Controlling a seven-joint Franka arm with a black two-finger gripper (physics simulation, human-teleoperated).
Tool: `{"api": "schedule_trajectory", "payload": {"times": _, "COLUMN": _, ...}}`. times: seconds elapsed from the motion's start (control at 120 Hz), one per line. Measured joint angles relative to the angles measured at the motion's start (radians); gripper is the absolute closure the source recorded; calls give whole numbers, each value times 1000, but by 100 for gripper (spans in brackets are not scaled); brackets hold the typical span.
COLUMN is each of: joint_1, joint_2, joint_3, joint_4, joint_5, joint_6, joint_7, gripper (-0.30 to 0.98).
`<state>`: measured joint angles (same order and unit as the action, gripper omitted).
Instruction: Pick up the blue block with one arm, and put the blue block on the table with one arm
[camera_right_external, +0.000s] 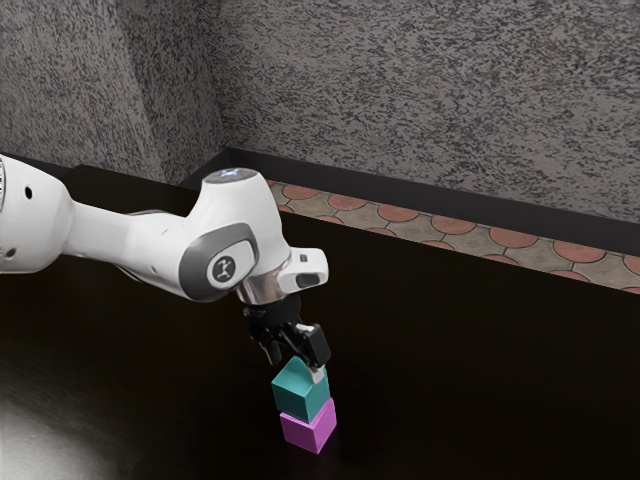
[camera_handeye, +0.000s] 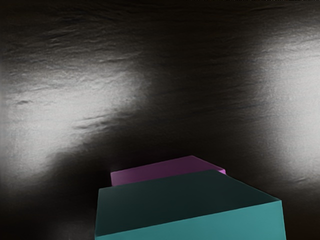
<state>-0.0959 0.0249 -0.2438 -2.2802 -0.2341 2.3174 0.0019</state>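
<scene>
The blue block, teal in colour, is stacked on a pink-purple block, slightly offset from it in the exterior view. Just above the stack is my black gripper, pointing down with its fingers apart. One fingertip overlaps the teal block's upper edge toward the exterior view's right; the other finger ends near its upper left, with a small gap visible. In the wrist view the teal block is large at the lower edge, and part of the pink-purple block shows beyond it.
The dark, glossy table surrounds the stack. Beyond the table's far edge lie a patterned tile floor and a grey textured wall. The white arm reaches over the table from the exterior view's left.
</scene>
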Motion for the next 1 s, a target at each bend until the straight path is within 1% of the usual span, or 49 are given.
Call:
{"api": "schedule_trajectory", "payload": {"times": 0.183, "joint_1": -8, "joint_2": 2, "joint_3": -10, "joint_4": 2, "joint_5": -1, "joint_6": 6, "joint_7": -1, "gripper": 0}}
{"api": "schedule_trajectory", "payload": {"times": 0.358, "joint_1": -35, "joint_2": 41, "joint_3": -8, "joint_4": 2, "joint_5": -5, "joint_6": 15, "joint_7": -1, "gripper": 0}}
{"api": "schedule_trajectory", "payload": {"times": 0.567, "joint_1": -26, "joint_2": 53, "joint_3": -6, "joint_4": 2, "joint_5": -9, "joint_6": 21, "joint_7": -2, "gripper": 1}}
{"api": "schedule_trajectory", "payload": {"times": 0.583, "joint_1": -26, "joint_2": 54, "joint_3": -6, "joint_4": 2, "joint_5": -10, "joint_6": 22, "joint_7": -2, "gripper": 2}}
{"api": "schedule_trajectory", "payload": {"times": 0.675, "joint_1": -27, "joint_2": 54, "joint_3": -6, "joint_4": 1, "joint_5": -10, "joint_6": 23, "joint_7": -6, "gripper": 20}}
{"api": "schedule_trajectory", "payload": {"times": 0.758, "joint_1": -27, "joint_2": 53, "joint_3": -6, "joint_4": 1, "joint_5": -5, "joint_6": 24, "joint_7": -13, "gripper": 30}}
{"api": "schedule_trajectory", "payload": {"times": 0.933, "joint_1": -28, "joint_2": 21, "joint_3": -2, "joint_4": -3, "joint_5": 9, "joint_6": 24, "joint_7": -32, "gripper": 36}}
{"api": "schedule_trajectory", "payload": {"times": 1.0, "joint_1": -58, "joint_2": 0, "joint_3": 34, "joint_4": -7, "joint_5": 22, "joint_6": 20, "joint_7": -39, "gripper": 37}}
